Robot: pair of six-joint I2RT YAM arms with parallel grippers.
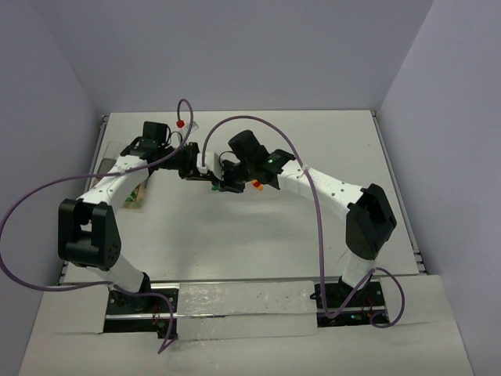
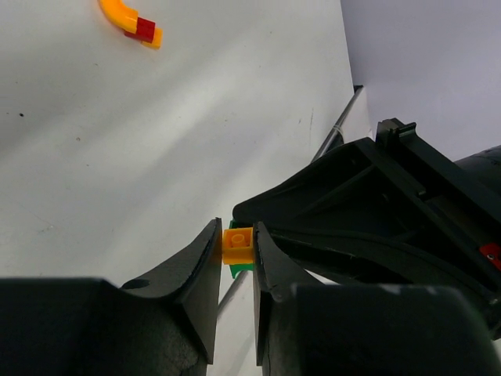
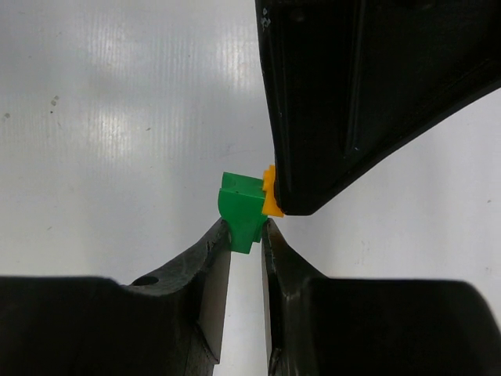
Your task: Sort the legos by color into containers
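Ok, both arms meet mid-table, well to the right of the containers [image 1: 138, 197]. There the left gripper [image 2: 236, 233] is clamped on the orange-yellow brick [image 2: 237, 244], and the right gripper [image 3: 246, 229] is clamped on the green brick [image 3: 240, 200]. The bricks are stuck together and held off the table, seam between the claws, which face each other tip to tip. Looks like a pull-apart, so separation should run along the line joining the grippers. The left arm is nearer the containers. An orange-red piece [image 2: 131, 23] lies farther from them.
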